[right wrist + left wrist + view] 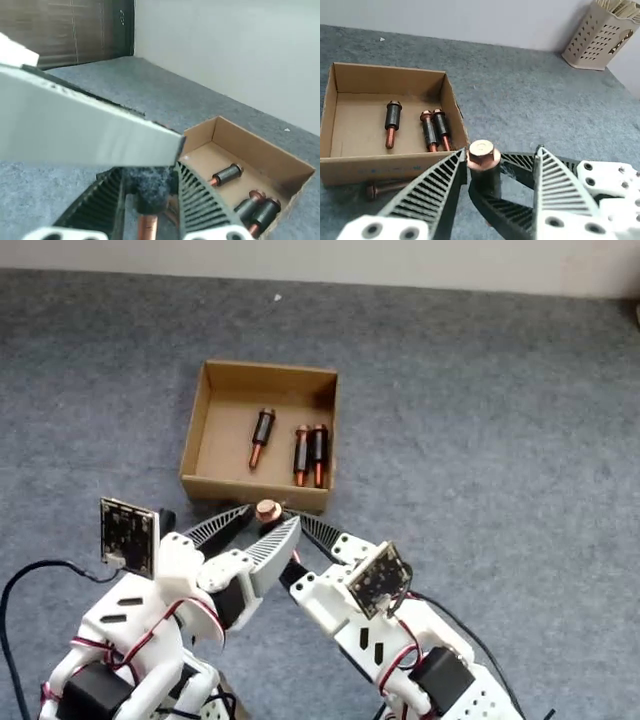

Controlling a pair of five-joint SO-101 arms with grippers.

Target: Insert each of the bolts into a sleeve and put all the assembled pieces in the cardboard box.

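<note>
One loose bolt (379, 189) lies on the surface just outside the near wall of the cardboard box (230, 488). Next along, the left pincer (501, 152) stands wide, straddling the bolt head (481, 151) seated atop the sleeve (487, 181), which the right pincer (147, 180) clamps. To do this well, I judge: draw the left one straight back without brushing that head, grip the sleeve firmly, lift it over the wall, and lay it beside the three pieces (301, 450) inside.
</note>
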